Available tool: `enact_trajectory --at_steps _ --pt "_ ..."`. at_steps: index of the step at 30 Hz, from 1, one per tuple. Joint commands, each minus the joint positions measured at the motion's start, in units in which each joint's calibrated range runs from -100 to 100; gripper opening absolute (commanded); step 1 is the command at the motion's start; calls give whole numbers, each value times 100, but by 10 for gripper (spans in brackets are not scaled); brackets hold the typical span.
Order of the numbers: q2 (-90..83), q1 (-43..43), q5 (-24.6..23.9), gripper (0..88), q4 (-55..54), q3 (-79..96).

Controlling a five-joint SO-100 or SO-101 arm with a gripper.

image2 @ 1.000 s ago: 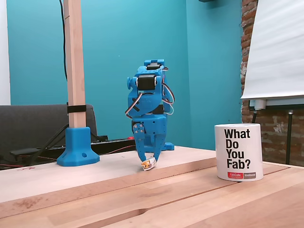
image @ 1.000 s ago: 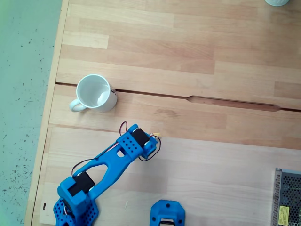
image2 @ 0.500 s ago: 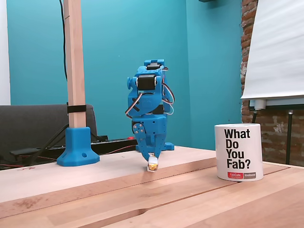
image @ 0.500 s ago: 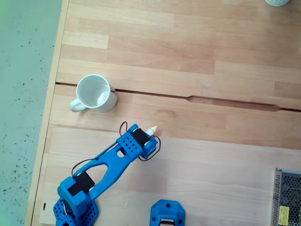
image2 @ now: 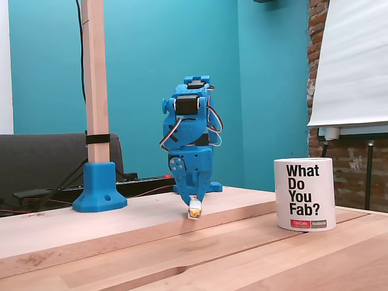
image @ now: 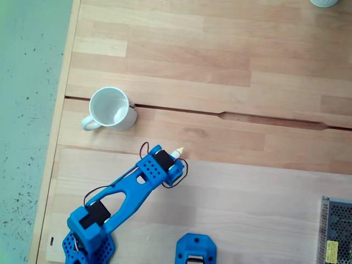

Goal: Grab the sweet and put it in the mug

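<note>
Since a second ago the gripper (image2: 194,205) has swivelled the sweet (image2: 194,211) round; fingers pinch one end, right of the mug (image: 112,109). Light, crinkly, slippery.

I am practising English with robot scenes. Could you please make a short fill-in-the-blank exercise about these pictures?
1. The gripper is shut on the ____.
2. In the fixed view from above, the mug has its handle pointing to the ____ of the picture.
3. The last printed word on the mug in the fixed view from the side is ____.
4. The arm is coloured ____.

Missing words: sweet; left; Fab?; blue
</note>
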Motion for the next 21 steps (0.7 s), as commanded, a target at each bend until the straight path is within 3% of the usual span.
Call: enact_trajectory --at_steps 1,21 --pt "-689 5 -15 0 53 -130" --pt "-741 5 -24 0 -36 -14"
